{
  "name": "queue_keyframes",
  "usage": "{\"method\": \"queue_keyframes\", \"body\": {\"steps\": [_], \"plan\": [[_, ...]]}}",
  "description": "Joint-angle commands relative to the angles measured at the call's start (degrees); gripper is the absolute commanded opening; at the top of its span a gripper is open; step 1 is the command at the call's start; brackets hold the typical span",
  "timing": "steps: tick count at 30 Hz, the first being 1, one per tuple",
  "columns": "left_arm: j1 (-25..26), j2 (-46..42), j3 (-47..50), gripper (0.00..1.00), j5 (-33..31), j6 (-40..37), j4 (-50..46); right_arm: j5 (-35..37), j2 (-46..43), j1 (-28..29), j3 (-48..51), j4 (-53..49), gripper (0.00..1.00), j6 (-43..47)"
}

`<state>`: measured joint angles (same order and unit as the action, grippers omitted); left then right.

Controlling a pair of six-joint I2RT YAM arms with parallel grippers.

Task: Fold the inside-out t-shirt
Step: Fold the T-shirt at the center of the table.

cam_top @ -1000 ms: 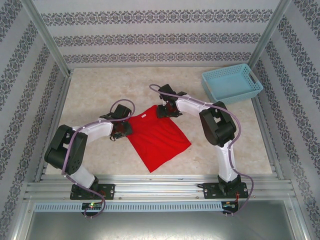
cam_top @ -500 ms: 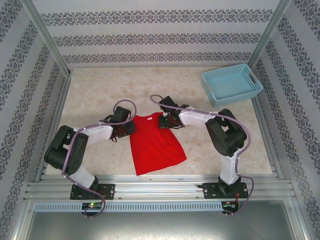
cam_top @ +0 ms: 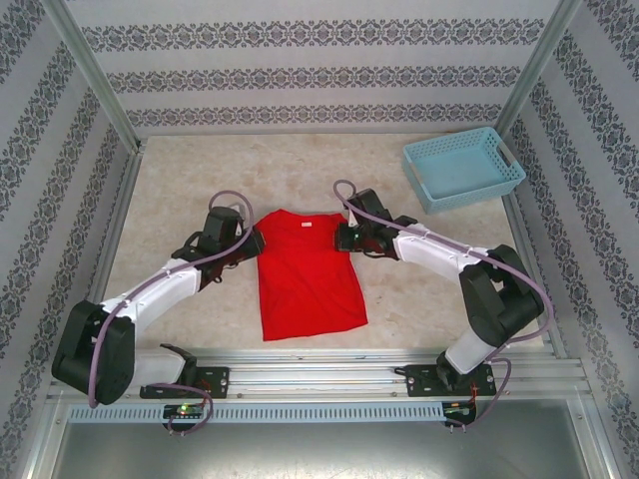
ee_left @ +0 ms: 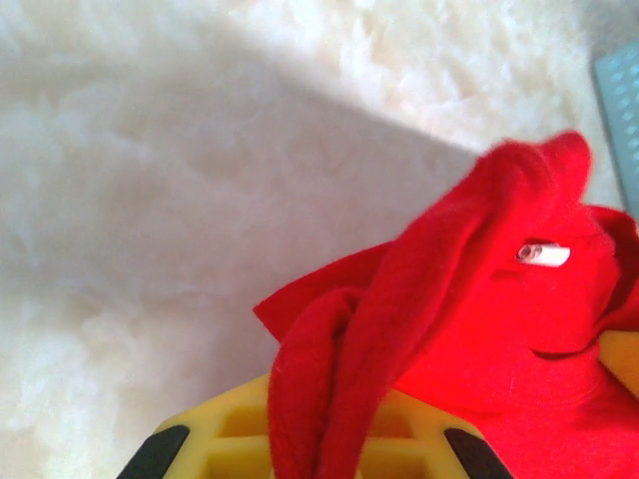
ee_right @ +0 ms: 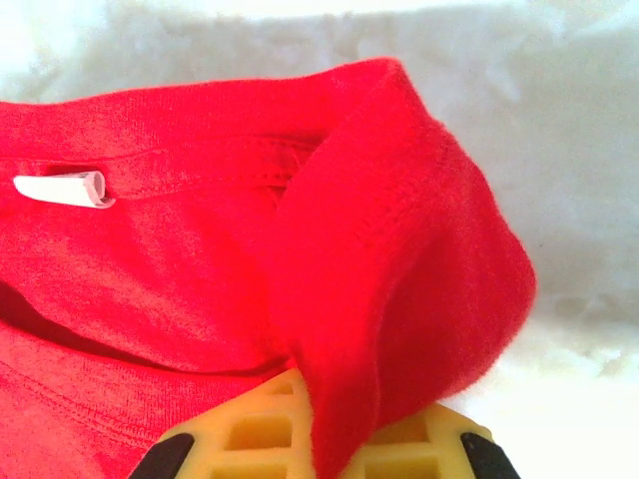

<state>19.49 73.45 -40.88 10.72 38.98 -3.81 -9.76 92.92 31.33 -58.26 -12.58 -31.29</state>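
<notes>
Firmly on the red t-shirt [cam_top: 308, 281]: left gripper [cam_top: 254, 242], right gripper [cam_top: 345, 237].

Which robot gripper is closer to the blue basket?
The right gripper. It pinches the red t-shirt on the side where the blue basket sits; the left gripper holds the opposite shoulder, farther away.

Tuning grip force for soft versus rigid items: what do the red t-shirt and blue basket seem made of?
The t-shirt looks like soft, matte knit fabric, perhaps cotton jersey: fine knit texture, stitched seams and limp folds. The basket looks like rigid, smooth light blue plastic: moulded lattice walls that hold their shape.
</notes>
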Motion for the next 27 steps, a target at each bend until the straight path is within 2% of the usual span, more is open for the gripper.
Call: {"method": "queue_keyframes", "body": {"steps": [1, 5, 8, 11, 14, 18, 23, 27], "plan": [[-3.0, 0.5, -6.2, 0.00, 0.5, -1.8, -0.8, -1.5, -0.6, -2.1, -5.4, 0.0, 0.00, 1.7], [-6.8, 5.2, -19.3, 0.00, 1.4, -4.4, -2.1, -2.0, 1.8, -5.0, -15.5, 0.7, 0.00, 3.3], [-8.9, 9.1, -30.8, 0.00, 1.8, -6.8, -6.8, -1.6, 4.0, -6.1, -23.7, 0.7, 0.00, 5.4], [-9.0, 8.5, -34.1, 0.00, 5.5, -8.8, -7.1, -1.7, 5.5, -7.1, -27.9, 0.8, 0.00, 7.2], [-8.7, 4.8, -27.7, 0.00, 11.0, -8.9, -2.8, -2.8, 4.7, -7.1, -25.1, 1.7, 0.00, 7.3], [-5.6, 1.1, -15.5, 0.00, 15.0, -7.3, 0.9, -4.8, 0.4, -6.3, -10.6, 8.1, 0.00, 4.0], [1.9, -5.1, -1.9, 0.00, 14.8, -6.2, 0.5, -7.3, -6.1, -4.7, 6.3, 11.4, 0.00, -0.1], [4.5, -10.2, 6.6, 0.00, 15.7, -2.0, 0.6, -7.2, -12.0, -2.0, 14.6, 10.5, 0.00, -2.2]]}}
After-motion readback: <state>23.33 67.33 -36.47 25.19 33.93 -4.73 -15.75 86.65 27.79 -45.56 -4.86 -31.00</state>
